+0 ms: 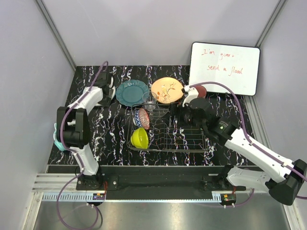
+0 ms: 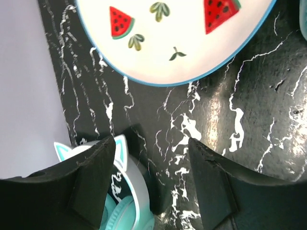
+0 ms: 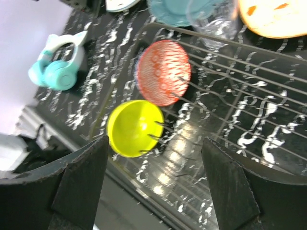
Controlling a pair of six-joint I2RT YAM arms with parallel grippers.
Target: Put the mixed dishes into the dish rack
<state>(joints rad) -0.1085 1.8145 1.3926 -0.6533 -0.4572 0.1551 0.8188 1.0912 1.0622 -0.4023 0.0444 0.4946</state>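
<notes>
Left tool hangs over the tabletop's far left corner, fingers spread with nothing between them, just short of the white plate with watermelon slices, which lies flat there. Teal headphones lie at the left edge.

I judge this plate to be the step in hand. It lies flat, so the next move calls for coming down over its rim, working one finger under the lip, then carrying it to stand between the prongs.

Next along the far edge the teal plate lies flat. The clear glass stands at the far left corner of the dish rack; I cannot tell whether it is inside the wire or just beyond it.

The rack sits mid-tabletop towards the near edge. Its left end holds the small red-patterned bowl and, nearer me, the yellow-green bowl, both tipped on their sides among the prongs. I see nothing in the slots to their right.

The orange plate lies flat beyond the rack's far edge. My right tool hovers over the rack, fingers wide apart and empty. The reddish-brown cup stands behind that arm, partly hidden.
</notes>
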